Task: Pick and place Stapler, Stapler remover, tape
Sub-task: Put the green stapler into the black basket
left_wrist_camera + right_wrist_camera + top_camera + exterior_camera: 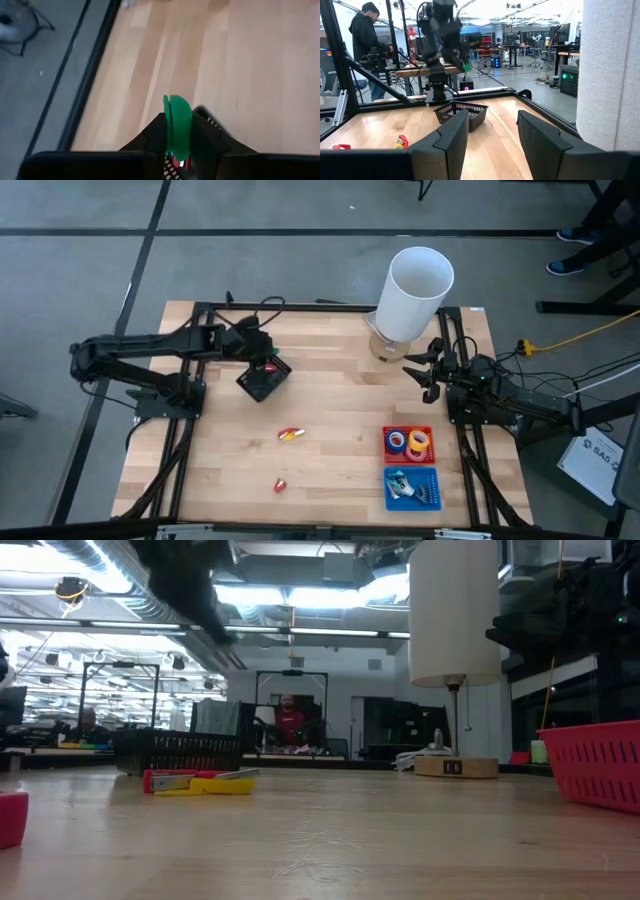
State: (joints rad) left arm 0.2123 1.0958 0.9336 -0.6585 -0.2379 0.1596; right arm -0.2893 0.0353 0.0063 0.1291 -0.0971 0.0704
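Your left gripper (176,150) is clamped on a green piece (176,125), raised above the black basket (264,380).

The green piece stands up between your left fingers (150,137), its rounded end poking out past the tips; what tool it belongs to you cannot tell. Your right gripper (492,137) waits beside the white cylinder (412,293) with fingers spread, gripping nothing. The tape (408,442) rolls lie in the red tray (430,430), well apart from both sets of fingers. A yellow-and-red stapler (290,435) lies on the table (340,470), clear of the black basket.
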